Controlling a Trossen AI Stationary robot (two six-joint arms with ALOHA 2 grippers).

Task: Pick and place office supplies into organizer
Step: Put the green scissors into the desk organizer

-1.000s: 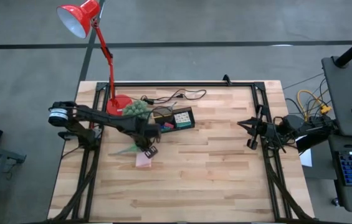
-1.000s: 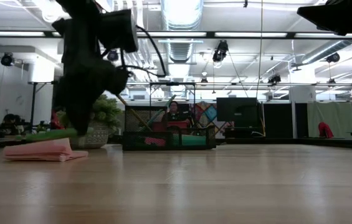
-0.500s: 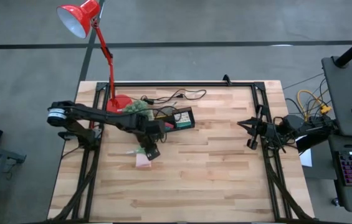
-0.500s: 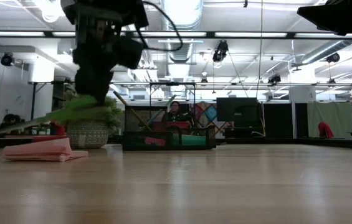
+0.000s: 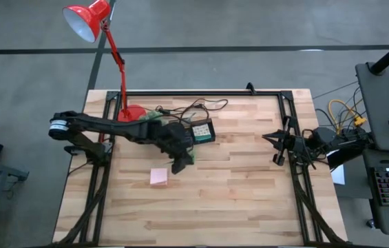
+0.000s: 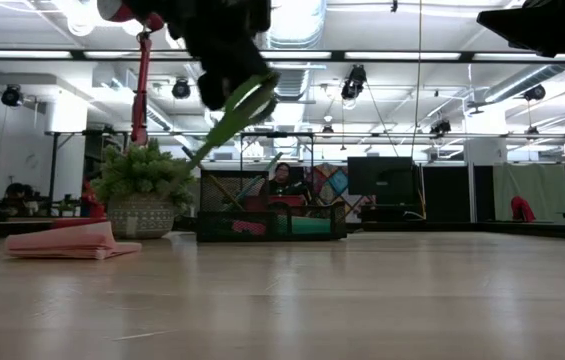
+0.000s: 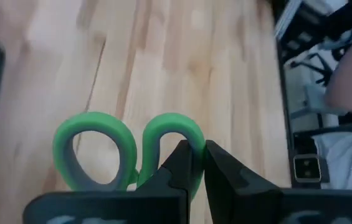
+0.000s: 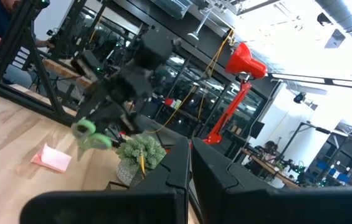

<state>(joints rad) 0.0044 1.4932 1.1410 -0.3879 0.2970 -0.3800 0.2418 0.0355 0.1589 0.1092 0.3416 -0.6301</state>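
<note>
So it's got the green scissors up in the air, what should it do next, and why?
Probably carry them the short way over to the black organizer. The left hand is shut on the green-handled scissors, lifted clear of the table, and the organizer sits just beside it. The pink sticky-note pad lies below.

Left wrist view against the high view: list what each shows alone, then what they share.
Left wrist view only: the left gripper shut on one loop of the green-handled scissors, and a person's sleeve at the edge.

High view only: the pink sticky-note pad, the red lamp and the right gripper waiting at the table's right side.

Both: the scissors, the organizer, the left gripper and the wooden table.
</note>
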